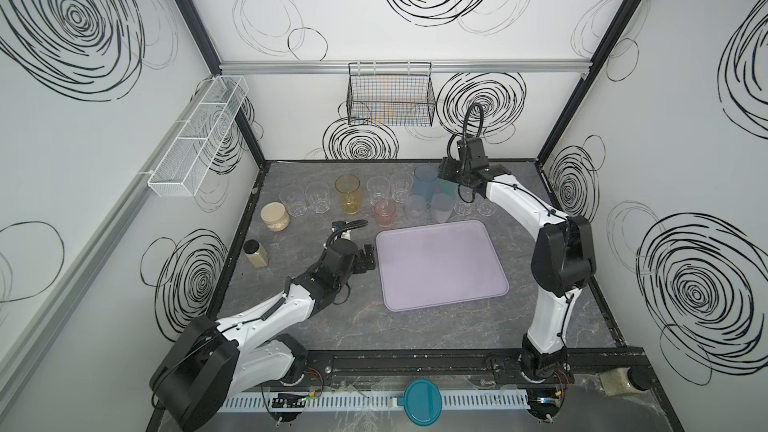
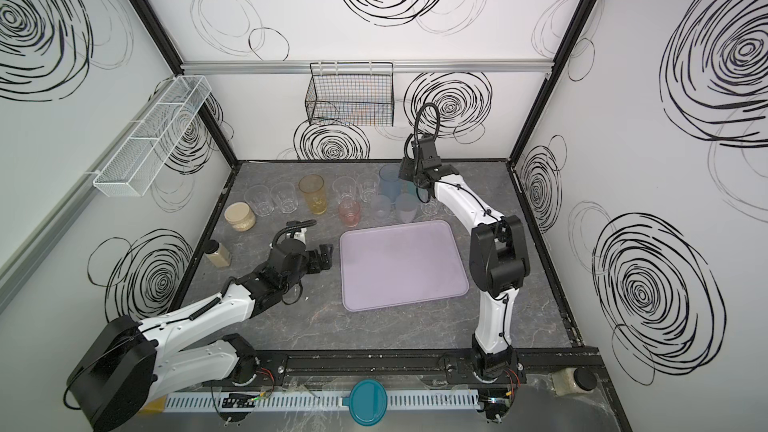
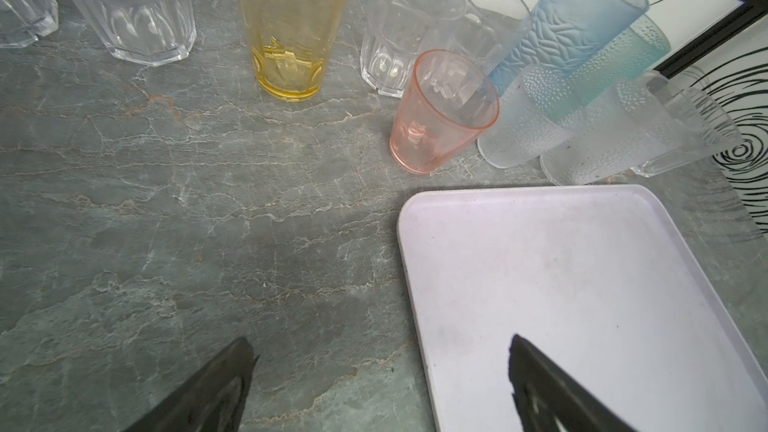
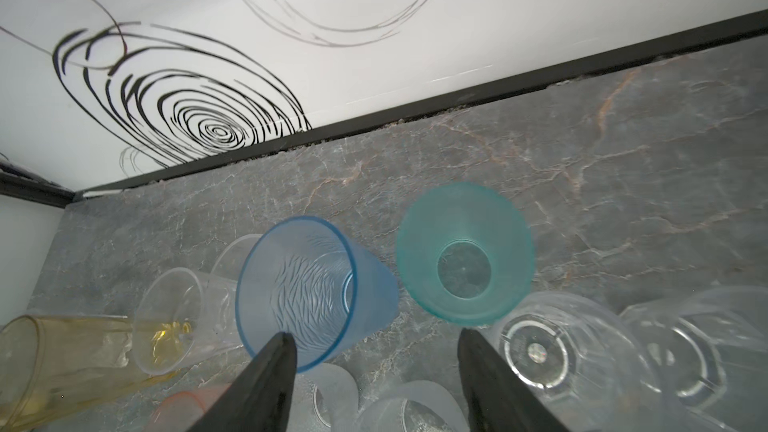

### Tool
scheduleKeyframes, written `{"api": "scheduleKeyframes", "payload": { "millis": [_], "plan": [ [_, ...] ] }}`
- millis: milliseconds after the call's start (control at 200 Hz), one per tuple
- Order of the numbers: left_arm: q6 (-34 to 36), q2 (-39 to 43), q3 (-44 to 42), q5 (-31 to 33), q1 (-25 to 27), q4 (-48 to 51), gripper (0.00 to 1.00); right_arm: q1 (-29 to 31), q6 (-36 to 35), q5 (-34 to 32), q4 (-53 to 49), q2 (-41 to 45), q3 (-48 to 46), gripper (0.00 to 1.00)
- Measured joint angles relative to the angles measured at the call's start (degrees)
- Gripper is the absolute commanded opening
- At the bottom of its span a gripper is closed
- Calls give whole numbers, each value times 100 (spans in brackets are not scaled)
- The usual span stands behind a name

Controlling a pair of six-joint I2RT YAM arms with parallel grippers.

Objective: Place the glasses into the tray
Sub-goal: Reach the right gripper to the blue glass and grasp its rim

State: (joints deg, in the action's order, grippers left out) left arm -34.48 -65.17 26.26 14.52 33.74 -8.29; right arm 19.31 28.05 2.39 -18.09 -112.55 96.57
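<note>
The glasses stand in a loose row along the back of the table: clear tumblers (image 1: 293,201), a tall amber one (image 1: 348,197), a short pink one (image 1: 385,213), frosted ones (image 1: 415,207), a tall blue one (image 4: 299,288) and a teal one (image 4: 463,255). The lilac tray (image 1: 440,268) lies in the middle with nothing in it. My left gripper (image 1: 370,259) is open beside the tray's left edge, one finger over the tray (image 3: 582,284). My right gripper (image 4: 376,336) hangs open above the blue and teal tumblers, holding nothing.
A beige-filled jar (image 1: 275,216) and a small dark-lidded jar (image 1: 255,253) stand at the table's left. Wire baskets hang on the back wall (image 1: 390,97) and the left wall (image 1: 199,135). A round teal lid (image 1: 423,401) lies on the front rail.
</note>
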Motion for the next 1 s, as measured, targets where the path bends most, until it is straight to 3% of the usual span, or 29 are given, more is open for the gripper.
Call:
{"api": "scheduleKeyframes", "payload": {
  "millis": [410,770,1001],
  "plan": [
    [15,-9,-4,127,264,-2,97,168,-111,-153,-361,-1058,964,43],
    [13,13,-4,225,317,15,97,155,-133,-286,-459,-1134,1150,13],
    [15,251,9,280,350,129,96,146,-133,-289,-549,-1093,1150,5]
  ]
}}
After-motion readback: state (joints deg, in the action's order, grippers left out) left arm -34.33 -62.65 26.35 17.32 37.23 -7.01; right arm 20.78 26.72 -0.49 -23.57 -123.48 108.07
